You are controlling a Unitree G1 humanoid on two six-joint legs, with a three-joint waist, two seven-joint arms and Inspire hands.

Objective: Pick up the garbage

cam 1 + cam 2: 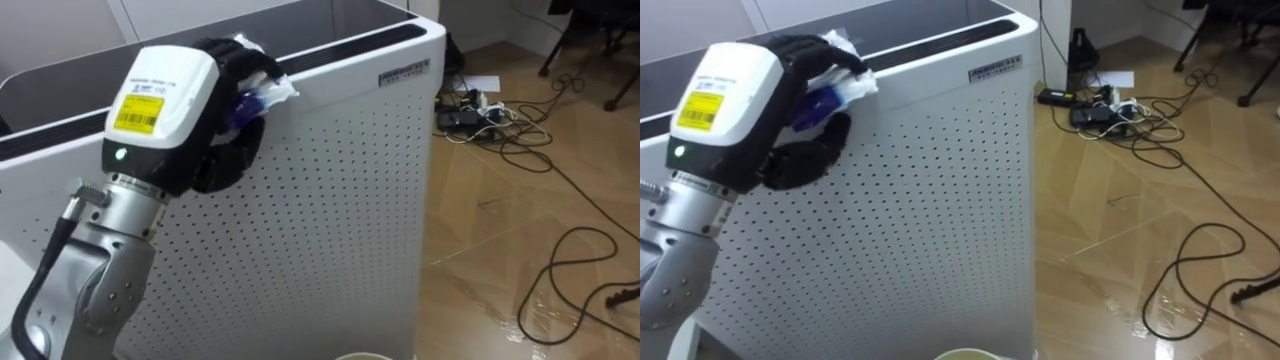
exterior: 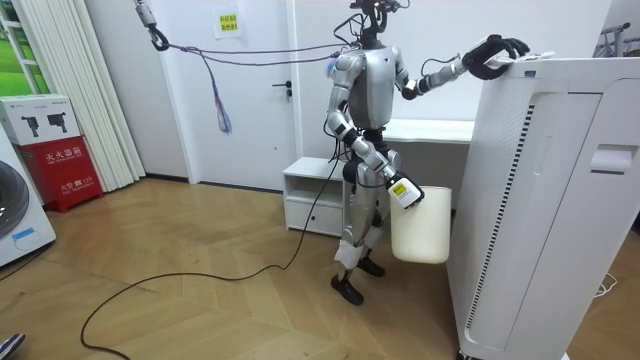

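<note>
My left hand [image 1: 228,140] is raised to the top edge of a tall white perforated appliance [image 1: 330,210]. Its dark fingers are curled round a crumpled white and blue wrapper [image 1: 262,95], which rests against that edge. The right eye view gives the same hold, hand [image 1: 805,150] on wrapper [image 1: 835,92]. In the room view I stand close beside the appliance [image 2: 540,200], left hand [image 2: 490,52] up at its top. My right hand [image 2: 404,190] hangs at hip height and grips the rim of a white bin [image 2: 420,230] held off the floor.
Black cables and a power strip [image 1: 475,112] lie on the wooden floor to the right of the appliance. Another cable loops across the floor [image 1: 570,260]. A low white cabinet [image 2: 312,195] stands behind me, and a red box [image 2: 55,150] at the room view's left.
</note>
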